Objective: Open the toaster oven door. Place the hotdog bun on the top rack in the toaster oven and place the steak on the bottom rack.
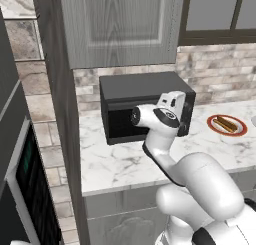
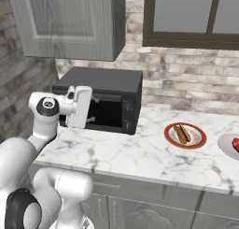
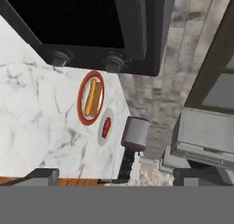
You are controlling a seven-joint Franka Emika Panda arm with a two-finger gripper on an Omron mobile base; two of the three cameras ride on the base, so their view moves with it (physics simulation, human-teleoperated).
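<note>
Black and boxy, the toaster oven [image 2: 100, 99] sits at the back of the marble counter [image 2: 140, 153], and our hand is up at its front. In the right base view the door glass looks dark and shut behind the hand; in the left base view it also reads as a closed black door. We judge the toaster oven door to be still closed, though the arm hides part of the door panel. The racks are too dark to make out.

Our gripper [image 2: 93, 106] sits just in front of the door, fingers spread wide, with nothing between them as far as we can tell.

The hotdog bun [image 2: 182, 133] lies on a red-rimmed plate [image 2: 169, 138] to the right of the oven, well apart from it. The steak [image 2: 235, 144] rests on a grey plate [image 2: 224, 146] further right, at the edge of that view. In the hand view both plates lie side by side, bun [image 3: 93, 98] nearer the oven, steak [image 3: 106, 126] beyond it.

So we judge the opening step to be unfinished and still the one to do. That calls for staying at the oven and pulling its door open.
</note>
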